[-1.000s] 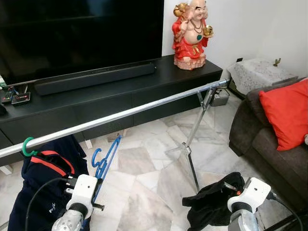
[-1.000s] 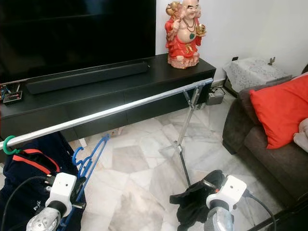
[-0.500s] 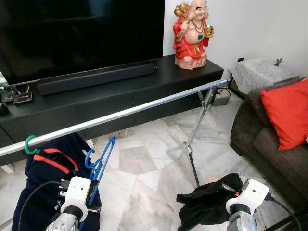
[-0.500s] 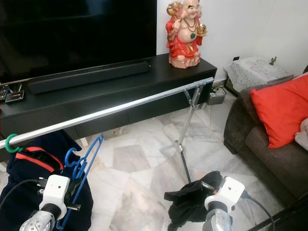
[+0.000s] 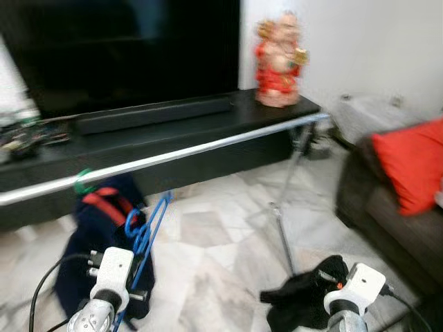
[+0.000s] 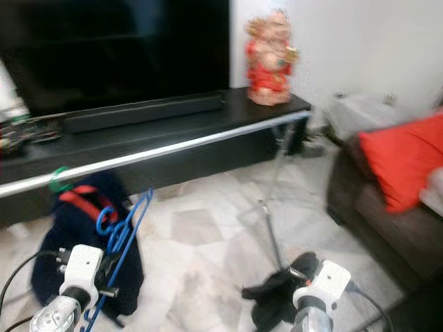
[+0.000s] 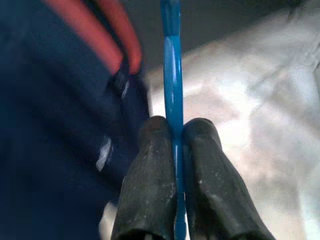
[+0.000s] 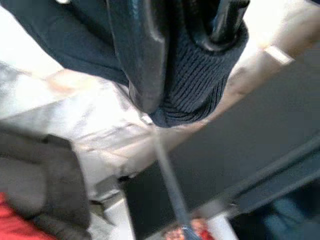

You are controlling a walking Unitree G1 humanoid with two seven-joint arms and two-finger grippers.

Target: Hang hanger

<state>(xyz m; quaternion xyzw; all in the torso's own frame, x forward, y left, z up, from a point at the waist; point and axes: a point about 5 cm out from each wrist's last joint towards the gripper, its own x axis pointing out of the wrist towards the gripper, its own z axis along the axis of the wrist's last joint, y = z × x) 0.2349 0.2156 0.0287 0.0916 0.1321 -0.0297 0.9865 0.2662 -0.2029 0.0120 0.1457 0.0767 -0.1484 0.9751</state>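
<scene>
A blue plastic hanger (image 5: pixel 147 230) is pinched in my left gripper (image 7: pixel 174 137), whose two black fingers are shut on its thin bar. It hangs low at the left, below the silver clothes rail (image 5: pixel 208 146) that runs from left to right across the room. A navy garment with red trim (image 5: pixel 104 235) hangs from a green hook (image 5: pixel 83 182) on the rail's left part. My right gripper (image 8: pixel 175 55) is shut on a dark knitted garment (image 5: pixel 304 294) low at the right. Both eye views are blurred.
A black TV cabinet (image 5: pixel 166 128) with a soundbar and a red figurine (image 5: pixel 279 61) stands behind the rail. The rail's stand leg (image 5: pixel 284 221) drops to the marble floor. A dark sofa with a red cushion (image 5: pixel 405 169) is at the right.
The whole picture has shifted right and blurred, so the camera has turned left. Both grippers keep their holds on the hanger and the dark garment.
</scene>
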